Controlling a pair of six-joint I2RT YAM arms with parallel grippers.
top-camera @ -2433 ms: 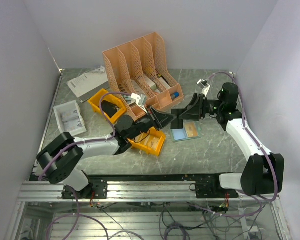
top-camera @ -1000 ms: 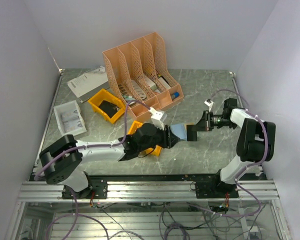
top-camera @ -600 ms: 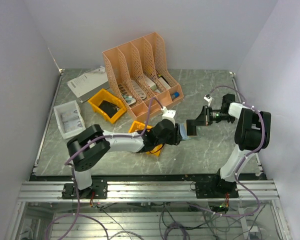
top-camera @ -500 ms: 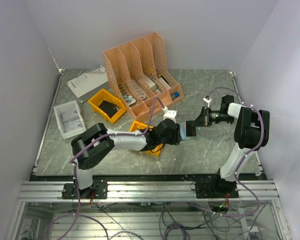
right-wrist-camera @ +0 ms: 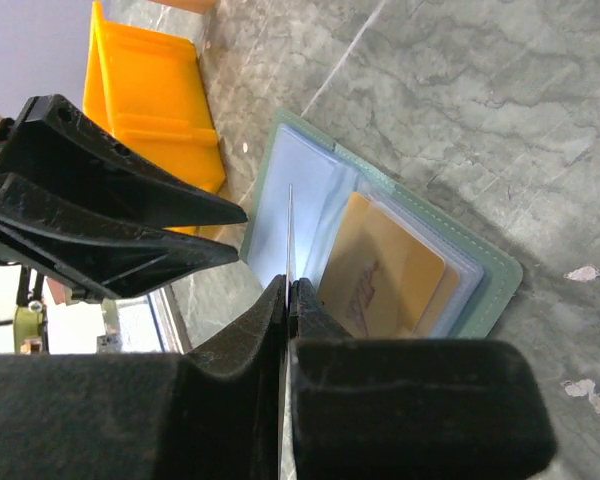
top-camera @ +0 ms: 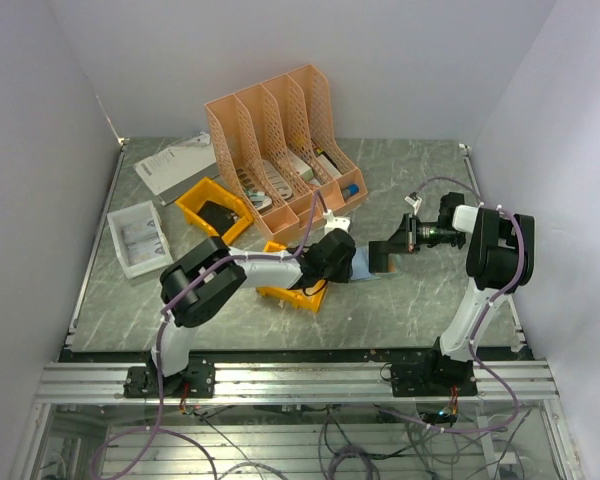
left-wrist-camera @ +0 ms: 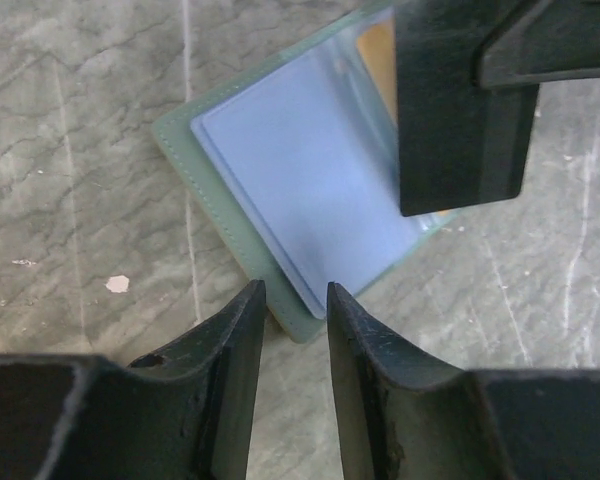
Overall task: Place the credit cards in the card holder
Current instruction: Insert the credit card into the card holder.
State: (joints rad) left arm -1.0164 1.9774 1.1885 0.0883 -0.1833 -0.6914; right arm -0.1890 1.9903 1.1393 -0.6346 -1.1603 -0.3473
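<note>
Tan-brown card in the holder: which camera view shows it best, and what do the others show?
Right wrist view: the tan-brown card shows nearly whole, tucked in the open card holder. Left wrist view catches only an orange sliver of it; top view is too small to tell.

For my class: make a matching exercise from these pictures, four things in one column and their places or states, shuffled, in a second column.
Column one
1. card holder
2. tan card
3. right hand
4. left hand

Column two
A. open, poised over the holder's corner
B. shut on a thin black card
C. lies open on the table, blue inside
D. lies inside the open holder

Pairs: 1-C, 2-D, 3-B, 4-A
</note>
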